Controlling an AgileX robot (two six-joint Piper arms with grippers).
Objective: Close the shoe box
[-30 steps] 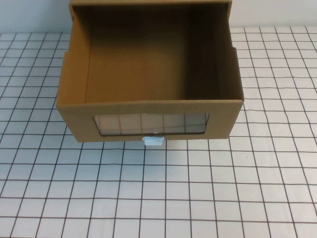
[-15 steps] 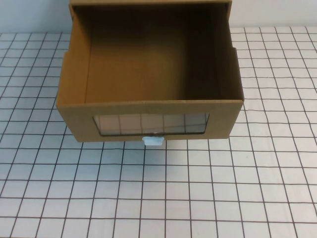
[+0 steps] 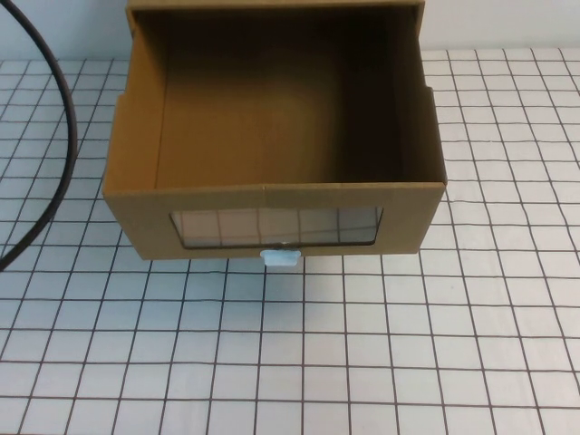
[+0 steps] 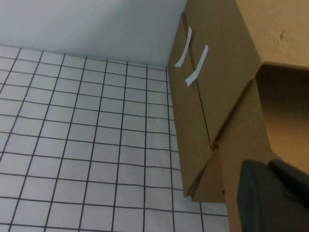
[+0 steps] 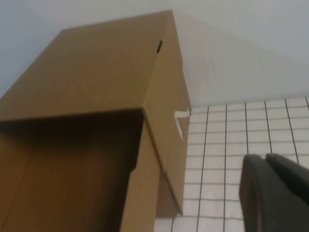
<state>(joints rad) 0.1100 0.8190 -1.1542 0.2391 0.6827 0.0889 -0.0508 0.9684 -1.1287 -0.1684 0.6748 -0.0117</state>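
From above I see neither arm, only a black cable [image 3: 63,136] at left. The left gripper [image 4: 275,193] and right gripper [image 5: 275,188] are cropped; I cannot tell their state. The shoe box [image 3: 272,195] sits mid-table, its drawer pulled out, with window [image 3: 276,225] and white tab [image 3: 280,257] in front.

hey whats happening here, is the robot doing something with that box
Nothing is touching the shoe box at this moment. Its drawer is pulled out toward the robot and open, with nothing visible inside, its window and white tab facing front. In the high view only a black cable shows, at the left edge. The left gripper hangs beside the box's left side, the right gripper beside its right side, each seen only in its own wrist view. The drawer is not yet pushed in.
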